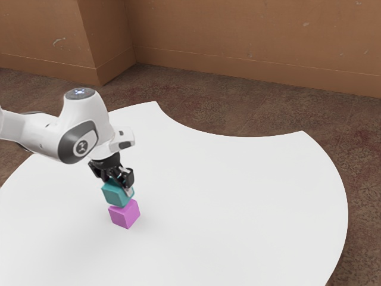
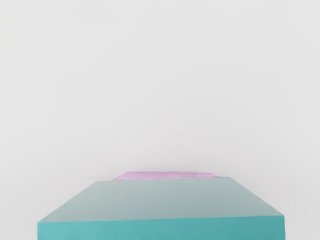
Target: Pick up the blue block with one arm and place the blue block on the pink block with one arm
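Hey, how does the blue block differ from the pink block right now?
Colour: the blue block is teal-blue, the pink block pink. Height: the blue block is above, the pink block beneath it on the table. Hold: the gripper grips the blue block; the pink block stands free. Both are similar-sized cubes.

Upper block (image 1: 115, 193) over lower block (image 1: 124, 214), on table (image 1: 238, 196)

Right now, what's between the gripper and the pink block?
The blue block. In the exterior view the gripper holds it directly above the pink block; the wrist view shows the same order.
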Controlling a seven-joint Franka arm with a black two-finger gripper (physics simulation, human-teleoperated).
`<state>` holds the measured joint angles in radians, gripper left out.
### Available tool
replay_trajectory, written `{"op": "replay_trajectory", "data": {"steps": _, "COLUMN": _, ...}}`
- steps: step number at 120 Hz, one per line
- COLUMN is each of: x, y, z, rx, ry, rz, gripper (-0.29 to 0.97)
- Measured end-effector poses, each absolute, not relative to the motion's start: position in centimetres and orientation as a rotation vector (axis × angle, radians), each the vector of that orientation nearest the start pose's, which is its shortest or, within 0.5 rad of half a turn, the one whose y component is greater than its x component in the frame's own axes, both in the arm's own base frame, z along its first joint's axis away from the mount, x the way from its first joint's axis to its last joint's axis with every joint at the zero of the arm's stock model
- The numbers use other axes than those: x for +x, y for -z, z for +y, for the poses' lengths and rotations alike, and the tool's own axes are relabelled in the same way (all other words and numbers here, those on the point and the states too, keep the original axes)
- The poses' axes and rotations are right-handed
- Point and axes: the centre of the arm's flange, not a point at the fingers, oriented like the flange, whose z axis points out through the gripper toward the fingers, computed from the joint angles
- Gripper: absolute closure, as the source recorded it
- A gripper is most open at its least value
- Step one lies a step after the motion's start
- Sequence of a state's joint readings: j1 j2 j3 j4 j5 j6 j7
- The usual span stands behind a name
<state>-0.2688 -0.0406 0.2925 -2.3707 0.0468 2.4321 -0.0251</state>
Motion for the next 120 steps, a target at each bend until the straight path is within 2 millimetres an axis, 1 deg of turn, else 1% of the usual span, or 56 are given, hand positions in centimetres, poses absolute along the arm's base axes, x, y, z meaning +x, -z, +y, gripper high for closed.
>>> {"op": "replay_trajectory", "data": {"steps": 38, "x": 50.23, "y": -35.03, "z": 2.12, "rx": -3.116, "ry": 0.159, "rz": -0.066, "gripper": 0.35}}
{"op": "replay_trajectory", "data": {"steps": 84, "x": 49.97, "y": -34.94, "z": 1.79, "rx": -3.117, "ry": 0.149, "rz": -0.054, "gripper": 0.35}}
{"op": "replay_trajectory", "data": {"steps": 120, "x": 49.96, "y": -34.94, "z": 1.86, "rx": -3.118, "ry": 0.147, "rz": 0.003, "gripper": 0.34}}
